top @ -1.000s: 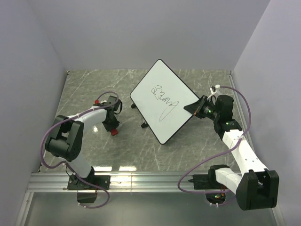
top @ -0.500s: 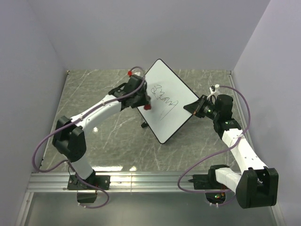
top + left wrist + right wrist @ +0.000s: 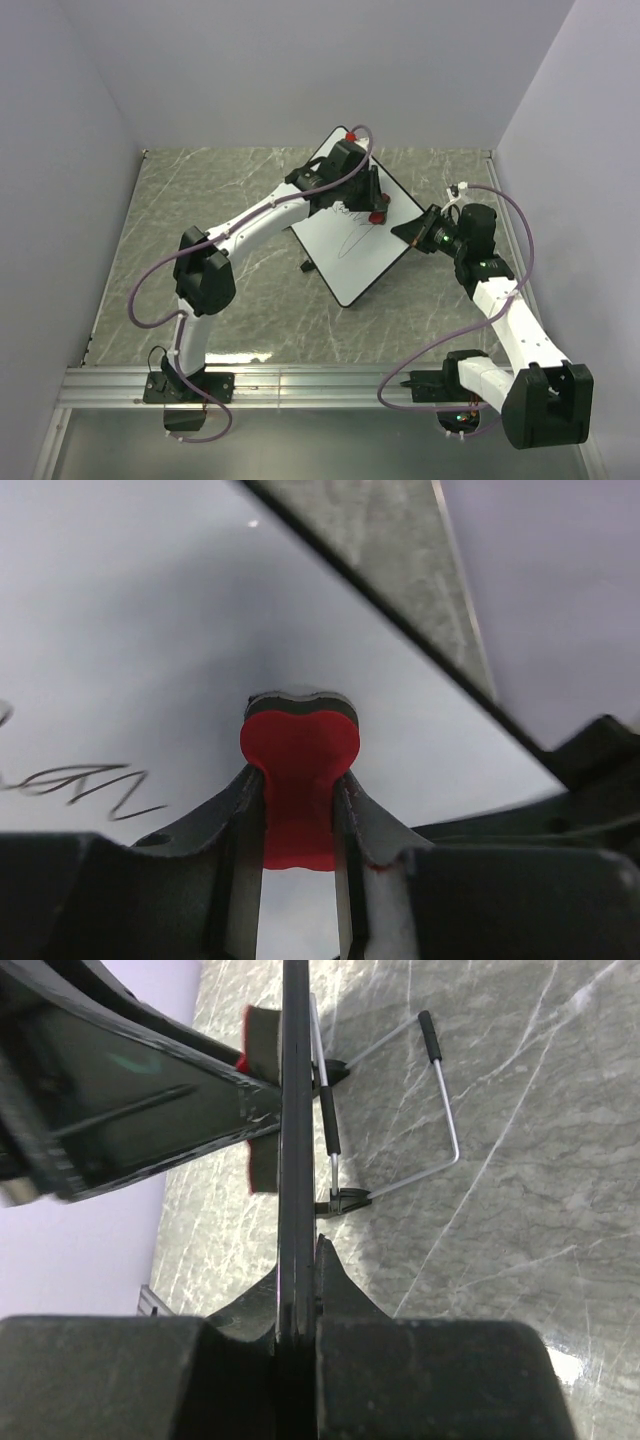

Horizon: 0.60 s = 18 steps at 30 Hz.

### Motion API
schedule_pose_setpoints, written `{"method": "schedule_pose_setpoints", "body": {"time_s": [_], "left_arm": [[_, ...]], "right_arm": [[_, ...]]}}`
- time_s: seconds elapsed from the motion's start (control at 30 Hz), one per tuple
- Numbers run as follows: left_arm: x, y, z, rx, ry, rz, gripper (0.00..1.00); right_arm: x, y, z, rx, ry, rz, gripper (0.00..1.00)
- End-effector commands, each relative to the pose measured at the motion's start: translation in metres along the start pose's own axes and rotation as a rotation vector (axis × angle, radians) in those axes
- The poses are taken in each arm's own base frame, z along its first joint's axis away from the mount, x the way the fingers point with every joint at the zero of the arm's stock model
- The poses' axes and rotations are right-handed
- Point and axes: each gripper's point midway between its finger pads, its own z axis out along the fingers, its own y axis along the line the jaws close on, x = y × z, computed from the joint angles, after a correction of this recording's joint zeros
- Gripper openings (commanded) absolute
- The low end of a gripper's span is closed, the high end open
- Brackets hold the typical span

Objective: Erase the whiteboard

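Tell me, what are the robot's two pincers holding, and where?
The left pincer pinches the red eraser by its sides; the right pincer clamps the whiteboard by its edge.

We're looking at the flat white rectangular whiteboard (image 3: 352, 262), thin black rim, rounded corners, just right of centre in the top view. It sits cornerwise like a diamond, propped at a tilt on its wire stand (image 3: 445, 1110). Black scribbled marker lines (image 3: 90, 780) cross its face. The right wrist view shows it edge-on (image 3: 297, 1110).

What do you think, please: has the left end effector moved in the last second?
Yes. The left end effector went rightward and up the view, from left of the whiteboard to over its right half.
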Motion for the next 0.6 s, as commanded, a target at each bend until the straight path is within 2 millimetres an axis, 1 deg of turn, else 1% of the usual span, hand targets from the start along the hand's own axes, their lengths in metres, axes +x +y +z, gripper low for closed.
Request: {"method": "schedule_pose_setpoints", "body": {"time_s": [0.0,0.1,0.17,0.2,0.27,0.3,0.37,0.4,0.43,0.47,0.53,0.57], "left_arm": [[0.000,-0.050,-0.005,0.179,0.046,0.037,0.00],[0.006,-0.053,-0.003,0.162,0.058,0.044,0.00],[0.011,-0.050,-0.004,0.139,0.060,0.045,0.00],[0.023,-0.039,0.001,0.111,0.085,0.037,0.00],[0.032,-0.030,0.001,0.084,0.091,0.030,0.00],[0.046,-0.013,0.007,0.041,0.120,0.020,0.00],[0.057,0.002,0.007,-0.005,0.132,0.019,0.00],[0.073,0.019,0.010,-0.049,0.166,0.010,0.00],[0.079,0.031,0.011,-0.092,0.168,0.005,0.00],[0.094,0.049,0.012,-0.131,0.195,-0.014,0.00],[0.108,0.069,0.012,-0.171,0.223,-0.039,0.00],[0.121,0.090,0.012,-0.218,0.253,-0.072,0.00]], "right_arm": [[0.044,-0.021,-0.007,0.065,0.144,0.016,0.00],[0.047,-0.024,-0.007,0.074,0.152,0.017,0.00],[0.046,-0.024,-0.006,0.072,0.149,0.016,0.00],[0.046,-0.024,-0.005,0.072,0.150,0.017,0.00],[0.045,-0.025,-0.005,0.074,0.152,0.014,0.00],[0.045,-0.024,-0.005,0.074,0.151,0.013,0.00],[0.045,-0.025,-0.005,0.075,0.152,0.012,0.00],[0.046,-0.024,-0.005,0.073,0.152,0.011,0.00],[0.046,-0.025,-0.006,0.074,0.151,0.013,0.00],[0.046,-0.025,-0.006,0.075,0.149,0.013,0.00],[0.047,-0.024,-0.007,0.069,0.148,0.011,0.00],[0.047,-0.025,-0.007,0.069,0.147,0.012,0.00]]}}
